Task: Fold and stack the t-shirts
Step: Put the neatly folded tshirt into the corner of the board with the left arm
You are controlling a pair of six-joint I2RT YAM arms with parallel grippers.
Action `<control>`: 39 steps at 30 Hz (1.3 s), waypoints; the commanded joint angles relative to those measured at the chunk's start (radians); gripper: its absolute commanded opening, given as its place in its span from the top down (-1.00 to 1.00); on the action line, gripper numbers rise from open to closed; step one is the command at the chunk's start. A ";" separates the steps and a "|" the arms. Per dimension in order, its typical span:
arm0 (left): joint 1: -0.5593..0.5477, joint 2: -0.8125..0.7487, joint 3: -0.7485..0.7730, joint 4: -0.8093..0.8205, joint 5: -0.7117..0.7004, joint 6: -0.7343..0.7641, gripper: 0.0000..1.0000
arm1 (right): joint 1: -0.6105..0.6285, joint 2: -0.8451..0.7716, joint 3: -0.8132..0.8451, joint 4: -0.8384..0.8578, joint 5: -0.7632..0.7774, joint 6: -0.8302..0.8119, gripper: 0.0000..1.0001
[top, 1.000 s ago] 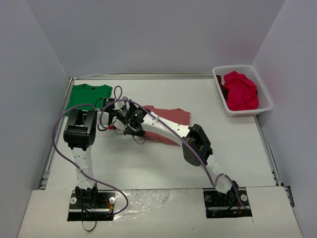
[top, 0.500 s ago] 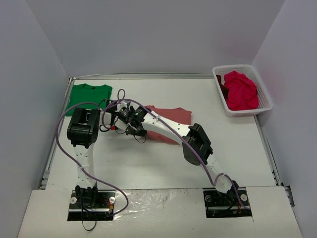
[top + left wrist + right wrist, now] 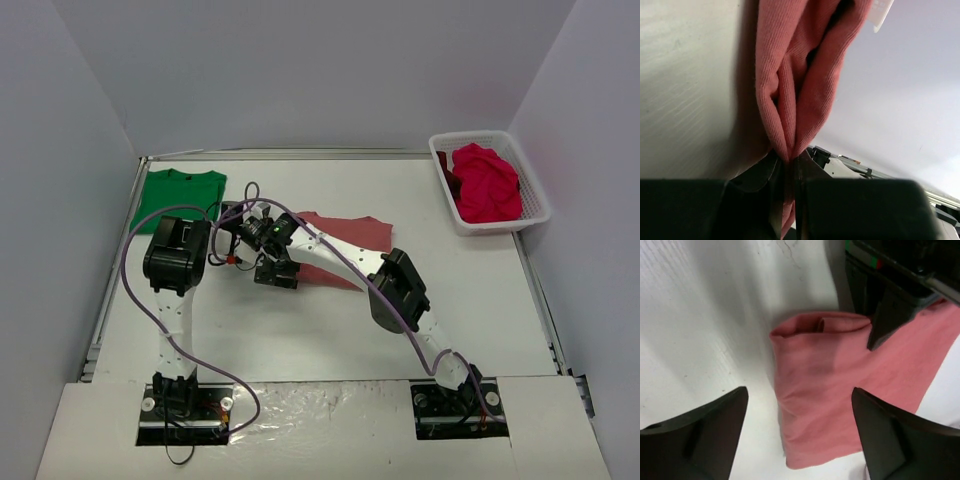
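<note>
With its left gripper pinching a bunched edge of the pink t-shirt, which lies on the table left of centre, and its right gripper spread just above it, the robot should probably draw the fold over slowly.

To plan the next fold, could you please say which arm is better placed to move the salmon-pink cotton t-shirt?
Probably left: the left claw is shut on the salmon-pink cotton t-shirt, while the right claw hangs open above it, gripping nothing.
</note>
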 commanded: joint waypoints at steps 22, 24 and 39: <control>0.071 -0.113 0.255 -0.734 -0.116 0.622 0.95 | -0.455 -0.799 -0.783 0.004 -0.378 -0.218 -1.00; 0.102 -0.105 0.299 -0.820 -0.148 0.694 0.95 | -0.466 -0.785 -0.823 0.057 -0.361 -0.201 -1.00; 0.140 -0.065 0.778 -1.411 -0.720 1.104 0.95 | -0.582 -0.429 -0.870 0.203 -0.304 -0.122 -1.00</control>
